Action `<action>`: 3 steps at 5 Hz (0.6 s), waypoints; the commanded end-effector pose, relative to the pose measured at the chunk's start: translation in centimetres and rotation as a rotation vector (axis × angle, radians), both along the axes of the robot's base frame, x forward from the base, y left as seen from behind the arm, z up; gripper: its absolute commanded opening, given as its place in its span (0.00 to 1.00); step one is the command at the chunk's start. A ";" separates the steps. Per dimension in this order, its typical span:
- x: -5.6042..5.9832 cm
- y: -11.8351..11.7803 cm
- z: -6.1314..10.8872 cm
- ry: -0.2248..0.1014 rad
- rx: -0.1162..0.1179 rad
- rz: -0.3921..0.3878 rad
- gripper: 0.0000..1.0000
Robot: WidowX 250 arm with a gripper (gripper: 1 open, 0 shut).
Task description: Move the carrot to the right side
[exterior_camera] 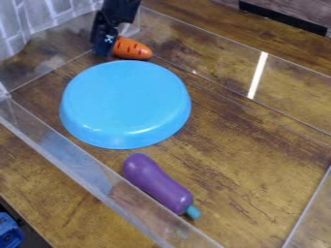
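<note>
The small orange carrot [131, 47] lies on the wooden table at the back left, just beyond the blue plate [126, 104]. My gripper [105, 42] is low at the carrot's left, leafy end, and its dark fingers hide the green top. The fingers are too dark and small to show whether they grip the carrot.
A purple eggplant [161, 183] with a teal stem lies at the front, near the clear plastic wall [77, 170] that rings the work area. The right half of the wooden table [258, 126] is bare wood with a glare streak.
</note>
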State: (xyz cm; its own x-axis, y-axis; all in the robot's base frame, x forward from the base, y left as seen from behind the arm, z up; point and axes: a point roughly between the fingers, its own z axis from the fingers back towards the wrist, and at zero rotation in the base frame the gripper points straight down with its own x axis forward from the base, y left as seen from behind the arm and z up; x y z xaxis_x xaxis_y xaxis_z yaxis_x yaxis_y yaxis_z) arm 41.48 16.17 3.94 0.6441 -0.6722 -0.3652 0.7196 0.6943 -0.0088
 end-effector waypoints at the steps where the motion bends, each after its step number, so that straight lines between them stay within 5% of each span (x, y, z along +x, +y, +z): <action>1: 1.0 -0.5 1.7 -0.048 0.020 -0.089 1.00; 3: 1.8 -0.8 -0.9 -0.050 0.016 -0.115 1.00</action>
State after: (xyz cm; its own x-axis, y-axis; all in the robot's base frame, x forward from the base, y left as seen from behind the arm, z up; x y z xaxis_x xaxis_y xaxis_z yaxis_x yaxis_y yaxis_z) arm 42.89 15.50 2.29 0.5817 -0.7316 -0.3554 0.7872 0.6163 0.0198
